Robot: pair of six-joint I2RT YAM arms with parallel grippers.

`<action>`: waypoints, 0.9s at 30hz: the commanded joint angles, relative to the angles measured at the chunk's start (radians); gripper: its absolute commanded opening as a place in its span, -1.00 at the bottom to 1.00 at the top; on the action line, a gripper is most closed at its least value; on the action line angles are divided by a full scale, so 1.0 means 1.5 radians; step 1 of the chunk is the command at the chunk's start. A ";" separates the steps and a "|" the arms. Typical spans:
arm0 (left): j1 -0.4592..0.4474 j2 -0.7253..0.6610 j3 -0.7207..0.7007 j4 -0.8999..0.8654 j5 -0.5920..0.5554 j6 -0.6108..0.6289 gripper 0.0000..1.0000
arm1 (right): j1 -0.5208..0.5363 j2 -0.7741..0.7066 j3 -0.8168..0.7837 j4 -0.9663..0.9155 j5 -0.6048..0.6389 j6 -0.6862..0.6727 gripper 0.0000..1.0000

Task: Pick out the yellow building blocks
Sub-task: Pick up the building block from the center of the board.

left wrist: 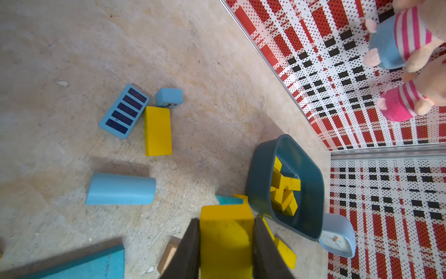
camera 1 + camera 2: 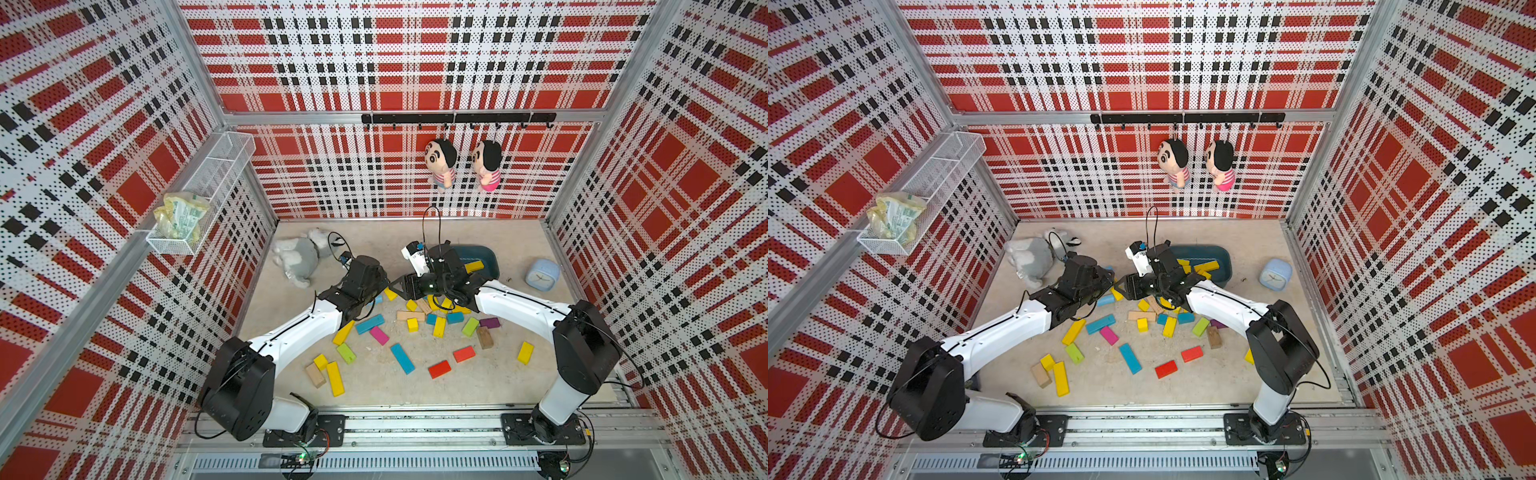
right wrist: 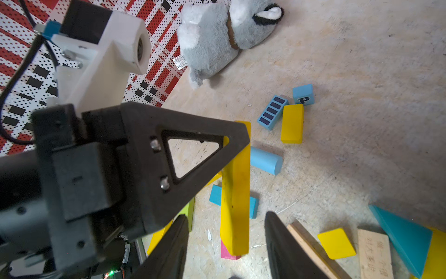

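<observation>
My left gripper (image 1: pixel 226 219) is shut on a long yellow block (image 1: pixel 226 241), both fingers pressed against its sides. In the right wrist view the same yellow bar (image 3: pixel 235 193) hangs from the left gripper's fingertip (image 3: pixel 237 137), and its free end reaches between the fingers of my right gripper (image 3: pixel 225 216). That gripper is open, with a gap on each side of the bar. A dark blue bin (image 2: pixel 490 257) behind them holds several yellow blocks (image 1: pixel 284 190). More yellow blocks (image 2: pixel 335 378) (image 2: pixel 525 353) (image 2: pixel 439 327) lie loose on the table.
Blue (image 2: pixel 402 358), red (image 2: pixel 439 369), green (image 2: pixel 345 353), pink and tan blocks lie mixed with the yellow ones. A grey plush dog (image 2: pixel 297 259) lies at the back left, a pale blue clock (image 2: pixel 541 273) right of the bin. Two dolls (image 2: pixel 440 164) hang on the back wall.
</observation>
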 commanded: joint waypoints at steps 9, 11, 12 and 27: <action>-0.004 -0.022 -0.011 0.038 0.016 0.017 -1.00 | 0.000 0.024 -0.013 0.014 -0.010 0.013 0.00; -0.004 -0.024 -0.013 0.039 0.014 0.015 -1.00 | 0.000 0.021 -0.021 0.019 -0.008 0.011 -0.01; -0.004 -0.027 -0.016 0.040 0.014 0.014 -1.00 | 0.000 0.017 -0.029 0.025 -0.008 0.010 -0.02; -0.008 -0.034 -0.032 0.052 0.024 0.000 -1.00 | 0.000 0.043 -0.033 0.088 -0.032 0.039 -0.20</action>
